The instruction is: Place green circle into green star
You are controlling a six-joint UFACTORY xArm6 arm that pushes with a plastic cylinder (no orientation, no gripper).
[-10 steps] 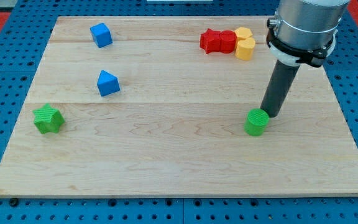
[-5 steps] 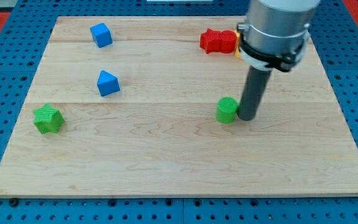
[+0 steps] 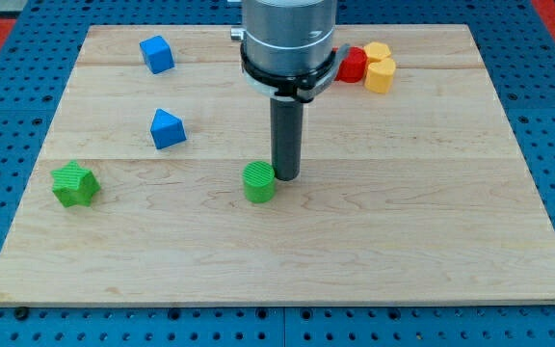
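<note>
The green circle (image 3: 258, 182) sits near the middle of the wooden board (image 3: 403, 231). My tip (image 3: 285, 177) touches its right side, slightly toward the view's top. The green star (image 3: 74, 184) lies at the board's left edge, far to the left of the circle and at about the same height in the view.
A blue cube (image 3: 156, 54) sits at the top left and a blue pointed block (image 3: 167, 128) lies below it. A red block (image 3: 352, 64) and two yellow blocks (image 3: 380, 69) cluster at the top, partly hidden behind the arm.
My tip has moved left across the board, pushing the green circle with it from the right part to the middle. The other blocks have not moved.
</note>
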